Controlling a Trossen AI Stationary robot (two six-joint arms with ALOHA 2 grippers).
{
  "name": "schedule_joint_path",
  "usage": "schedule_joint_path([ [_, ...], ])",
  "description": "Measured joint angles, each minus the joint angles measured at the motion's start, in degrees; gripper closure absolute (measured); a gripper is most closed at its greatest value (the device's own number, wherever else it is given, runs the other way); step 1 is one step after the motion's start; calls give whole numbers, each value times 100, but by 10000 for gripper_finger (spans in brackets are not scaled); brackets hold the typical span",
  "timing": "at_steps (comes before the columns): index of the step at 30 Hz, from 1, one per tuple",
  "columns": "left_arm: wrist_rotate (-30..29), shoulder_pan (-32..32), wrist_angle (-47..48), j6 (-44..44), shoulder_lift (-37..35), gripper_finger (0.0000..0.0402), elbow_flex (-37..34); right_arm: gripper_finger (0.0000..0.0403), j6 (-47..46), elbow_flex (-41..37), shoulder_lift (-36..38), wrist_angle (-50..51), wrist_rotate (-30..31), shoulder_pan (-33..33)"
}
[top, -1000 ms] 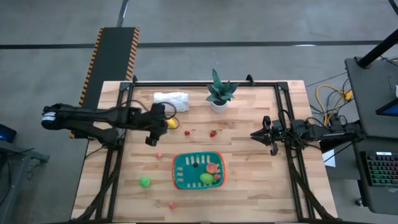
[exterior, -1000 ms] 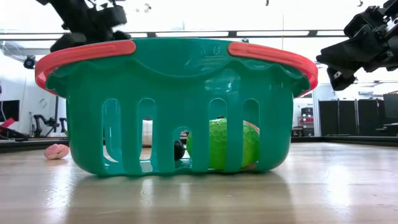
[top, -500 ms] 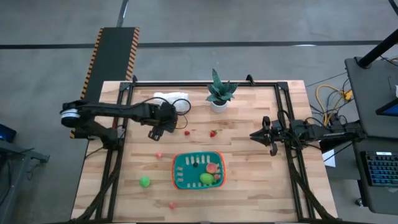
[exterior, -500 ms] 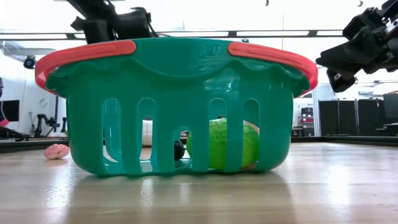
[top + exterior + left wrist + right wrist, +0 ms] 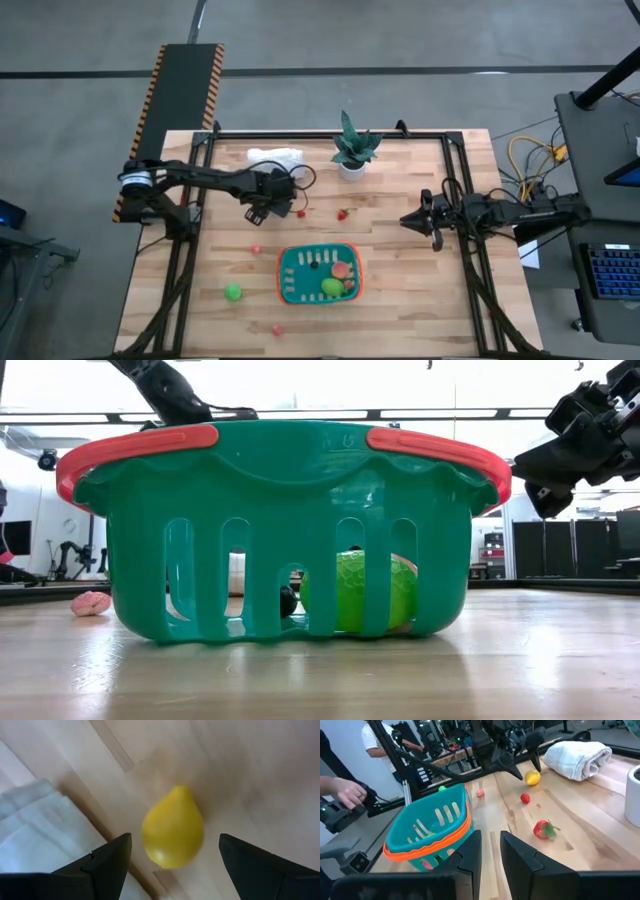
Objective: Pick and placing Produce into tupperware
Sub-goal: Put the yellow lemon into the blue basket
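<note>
Beside the rolled white cloth [image 5: 35,832], on the bare wood: one yellow lemon [image 5: 172,827], lying between the spread fingers of the left gripper [image 5: 172,865], not yet touched. To grip well: lower straight down, keep the lemon centred, close across its belly rather than its pointed tip, and keep the near finger off the cloth. Tupperware [image 5: 318,273], teal with orange-red rim, stands well apart nearer the front edge. Right gripper [image 5: 425,219]: fingers nearly together, empty, waiting at its own side.

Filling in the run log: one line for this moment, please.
left gripper: jaws open over small yellow toy lemon | right gripper: shut, waiting | teal orange-rimmed plastic container: some produce inside
</note>
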State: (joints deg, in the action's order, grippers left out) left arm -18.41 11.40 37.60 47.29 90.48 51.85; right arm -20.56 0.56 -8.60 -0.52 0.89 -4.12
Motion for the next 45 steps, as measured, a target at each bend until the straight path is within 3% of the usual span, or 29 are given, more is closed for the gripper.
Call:
schedule_joint_path([
  [19,-13,87,-258,463,525,118,11,339,-44,2,-185,0,-133,0],
  [23,11,97,-252,452,475,139,-4,339,-45,2,-201,0,-131,0],
  [30,37,100,-230,408,453,216,-13,339,-46,2,-201,-4,-131,0],
  [45,-1,101,-262,181,374,219,-12,339,-46,2,-201,-4,-129,0],
])
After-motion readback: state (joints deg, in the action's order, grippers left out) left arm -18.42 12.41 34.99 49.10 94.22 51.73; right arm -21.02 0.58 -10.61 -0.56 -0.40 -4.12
